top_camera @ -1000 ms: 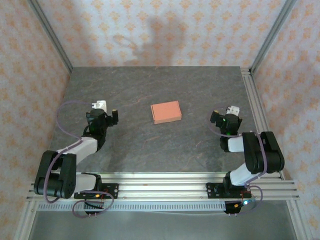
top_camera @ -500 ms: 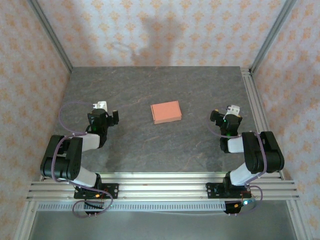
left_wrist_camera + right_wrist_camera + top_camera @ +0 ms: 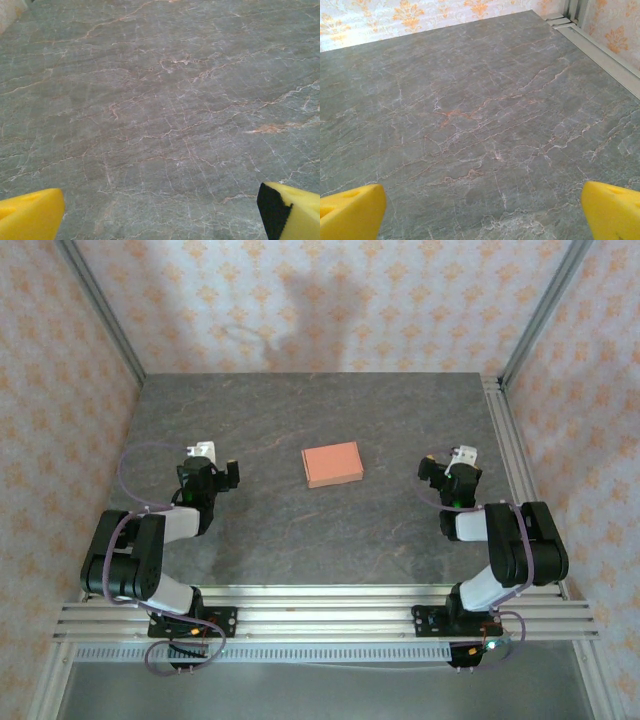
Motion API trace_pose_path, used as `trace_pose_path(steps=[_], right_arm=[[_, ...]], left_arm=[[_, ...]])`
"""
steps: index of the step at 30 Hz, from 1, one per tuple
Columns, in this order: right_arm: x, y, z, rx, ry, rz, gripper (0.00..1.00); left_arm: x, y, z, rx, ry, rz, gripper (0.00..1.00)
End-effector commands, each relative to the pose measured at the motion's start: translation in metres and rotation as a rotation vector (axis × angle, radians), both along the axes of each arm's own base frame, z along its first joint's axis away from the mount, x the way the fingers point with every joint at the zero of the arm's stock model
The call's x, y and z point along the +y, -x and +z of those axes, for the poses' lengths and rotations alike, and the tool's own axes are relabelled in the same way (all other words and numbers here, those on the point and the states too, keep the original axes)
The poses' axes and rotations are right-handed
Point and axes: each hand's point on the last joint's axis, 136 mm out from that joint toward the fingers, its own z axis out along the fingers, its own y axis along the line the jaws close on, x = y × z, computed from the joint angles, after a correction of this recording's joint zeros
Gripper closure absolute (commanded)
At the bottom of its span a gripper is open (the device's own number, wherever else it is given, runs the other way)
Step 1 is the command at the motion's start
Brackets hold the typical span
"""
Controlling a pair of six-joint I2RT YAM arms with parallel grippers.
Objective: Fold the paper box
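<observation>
Centrally — paper box [image 3: 332, 464] on grey table [image 3: 300, 405]

The table [image 3: 300, 530] is seen from above and behind; each wrist view is aimed low and close across its surface.

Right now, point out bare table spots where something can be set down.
Bare table lies behind the paper box up to the back wall, in front of it down to the front rail, and on either side of it. Crowding is only around the left arm and right arm.
</observation>
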Motion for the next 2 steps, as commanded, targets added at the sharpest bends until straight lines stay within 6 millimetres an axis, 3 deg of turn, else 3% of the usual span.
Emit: trace_pose_path(steps=[1,2], right_arm=[[-0.0001,-0.0048,0.0043,-0.009,0.006,0.008,0.01],[0.0001,-0.0049,0.0046,-0.010,0.006,0.009,0.01]], left_arm=[[-0.0003,-0.0090,0.0158,-0.052,-0.002,-0.002,0.00],[0.0001,-0.0092,0.0163,-0.054,-0.002,-0.002,0.00]])
